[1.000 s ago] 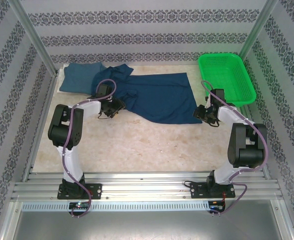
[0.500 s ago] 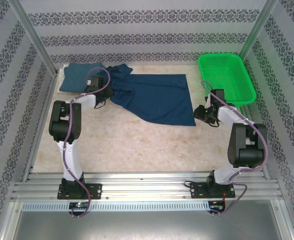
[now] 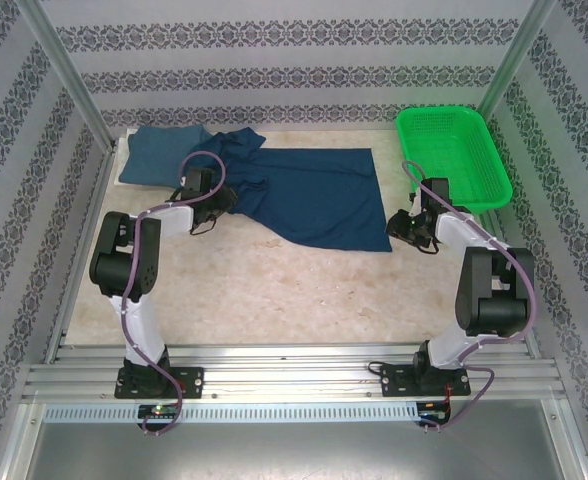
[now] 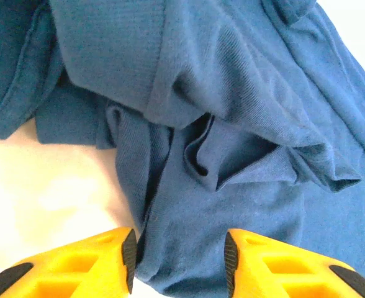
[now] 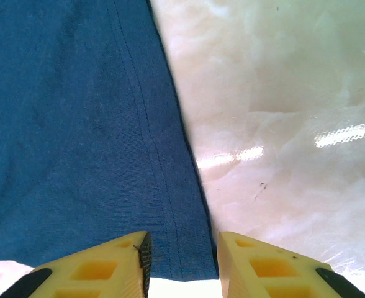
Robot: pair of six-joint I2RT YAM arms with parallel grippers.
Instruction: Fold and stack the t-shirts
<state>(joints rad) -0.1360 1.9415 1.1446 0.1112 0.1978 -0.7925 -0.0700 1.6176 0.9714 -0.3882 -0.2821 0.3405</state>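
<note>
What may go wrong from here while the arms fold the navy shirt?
1. The navy shirt is bunched at the left jaws; they may pinch several layers and make a crooked fold.
2. The right jaws stand open over only the hem corner; it may slip out.
3. Pulling may disturb the teal shirt beside it.

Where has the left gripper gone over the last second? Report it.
Yes. The left gripper has shifted leftward and farther away, toward the folded teal t-shirt.
</note>
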